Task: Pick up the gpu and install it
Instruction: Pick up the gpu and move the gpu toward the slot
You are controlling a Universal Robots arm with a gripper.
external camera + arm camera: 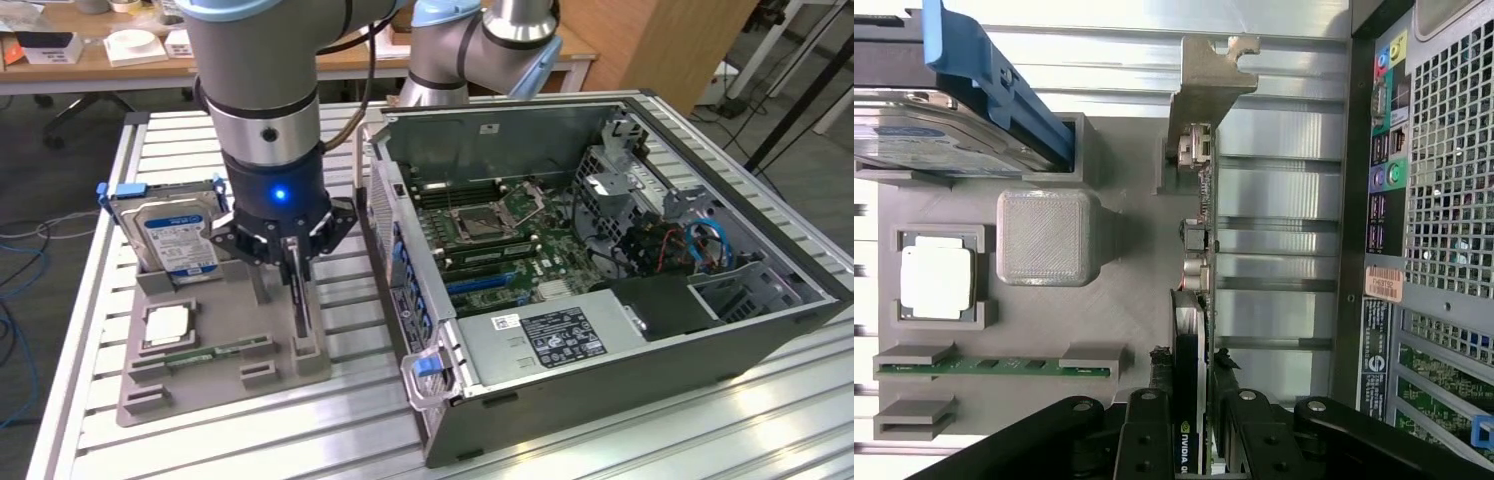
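Gripper [294, 262] is down on the gpu [302, 310] at the exterior view's left-centre, arm coming straight down from the upper left of that frame. In the wrist view I see the gripper [1192, 440] straddling the card's black cooler edge, gpu [1189, 340] running away from it to the silver bracket. Jaws are nearly together, one finger on each face. It looks clamped on the card, though I can't confirm contact on both sides from this angle.

Progress: early. The card stands on edge in the grey holder tray [214, 385], not yet lifted clear as far as I can judge. The open computer case [747, 330] fills the exterior view's right half, and the motherboard [507, 240] inside has no card fitted. So the grasp is about there. Lift, carry and seating are all left.

Other parts in the tray are untouched: hard drive [167, 235] upright at the back, processor chip [167, 325] and memory stick [220, 350] towards the lower left.

Hidden or unclear: the gripper body covers the card's upper edge in the exterior view. The card's bottom edge sits down in the tray slot, and the wrist frame cuts off the finger bases. I can't pick out the target slot on the board.
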